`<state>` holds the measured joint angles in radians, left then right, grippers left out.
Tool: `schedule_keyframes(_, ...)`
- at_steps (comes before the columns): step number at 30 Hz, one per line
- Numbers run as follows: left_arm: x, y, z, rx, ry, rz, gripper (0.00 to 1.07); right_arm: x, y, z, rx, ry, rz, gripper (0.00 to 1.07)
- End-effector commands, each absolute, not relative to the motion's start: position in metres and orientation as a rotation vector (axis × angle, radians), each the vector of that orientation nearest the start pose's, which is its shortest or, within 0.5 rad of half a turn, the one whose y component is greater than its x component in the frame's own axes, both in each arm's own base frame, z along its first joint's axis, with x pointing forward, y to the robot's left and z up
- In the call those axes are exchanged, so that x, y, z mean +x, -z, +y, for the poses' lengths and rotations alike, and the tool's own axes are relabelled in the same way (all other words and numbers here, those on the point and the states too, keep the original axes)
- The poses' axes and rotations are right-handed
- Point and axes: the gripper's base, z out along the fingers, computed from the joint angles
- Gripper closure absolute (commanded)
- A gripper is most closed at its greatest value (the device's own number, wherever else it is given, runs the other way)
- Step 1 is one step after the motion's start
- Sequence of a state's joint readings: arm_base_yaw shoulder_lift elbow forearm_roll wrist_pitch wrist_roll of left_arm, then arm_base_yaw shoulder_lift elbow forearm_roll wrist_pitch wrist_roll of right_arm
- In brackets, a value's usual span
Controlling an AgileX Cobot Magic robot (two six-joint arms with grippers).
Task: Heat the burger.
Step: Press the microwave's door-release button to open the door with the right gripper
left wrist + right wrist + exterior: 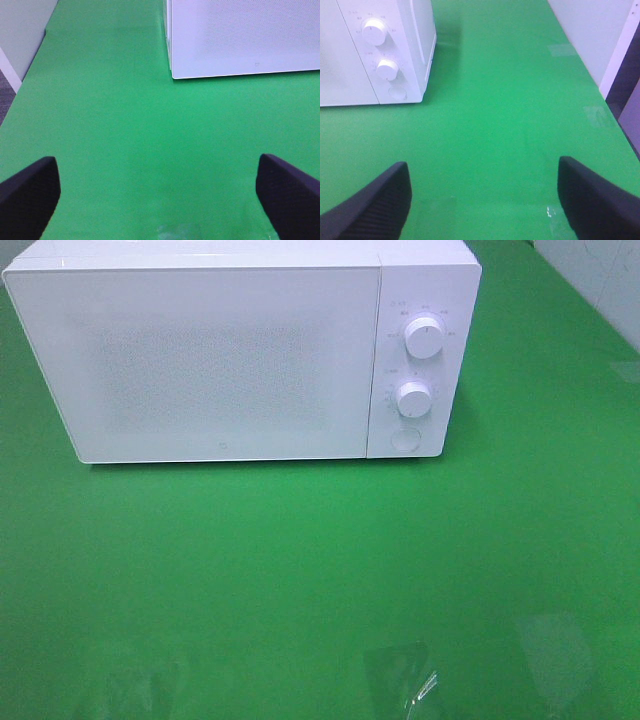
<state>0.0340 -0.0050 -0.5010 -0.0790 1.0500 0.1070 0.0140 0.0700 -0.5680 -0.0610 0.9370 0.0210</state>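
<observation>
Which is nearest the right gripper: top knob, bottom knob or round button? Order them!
From the right gripper, right wrist view:
1. Round button, lowest on the microwave.
2. Bottom knob, just above it.
3. Top knob, highest.

microwave (220, 360) 1 | knobs (425, 338) 2 | button (405, 438) 1 | left claw (159, 192) 1 | right claw (482, 195) 1 | table (300, 560) 1

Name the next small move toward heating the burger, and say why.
Probably move the right tool toward the round button on the microwave, which likely releases the door. The door is shut, no burger shows in any view, and that tool, like the left tool, hangs open and empty.
</observation>
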Motion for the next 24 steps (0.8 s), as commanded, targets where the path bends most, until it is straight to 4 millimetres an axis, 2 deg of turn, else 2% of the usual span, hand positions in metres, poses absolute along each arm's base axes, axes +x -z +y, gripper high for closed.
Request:
schedule_keyframes(1, -0.007, -0.279, -0.006, 0.076, 0.003, 1.994, 0.07, 0.010, -0.315, -0.005, 0.003, 0.052, 1.875, 0.30)
schedule_keyframes(2, -0.007, -0.279, -0.006, 0.076, 0.003, 1.994, 0.07, 0.017, -0.318, -0.004, 0.000, 0.052, 1.865, 0.31)
schedule_keyframes(5, -0.007, -0.279, -0.006, 0.076, 0.003, 1.994, 0.07, 0.021, -0.320, -0.004, -0.001, 0.051, 1.860, 0.31)
schedule_keyframes(9, -0.007, -0.279, -0.006, 0.076, 0.003, 1.994, 0.07, 0.044, -0.327, -0.003, -0.012, 0.051, 1.843, 0.31)
schedule_keyframes(21, -0.007, -0.279, -0.006, 0.076, 0.003, 1.994, 0.07, 0.083, -0.339, -0.002, -0.028, 0.049, 1.754, 0.31)
schedule_keyframes(24, -0.007, -0.279, -0.006, 0.076, 0.003, 1.994, 0.07, 0.103, -0.338, -0.001, -0.032, 0.045, 1.755, 0.31)
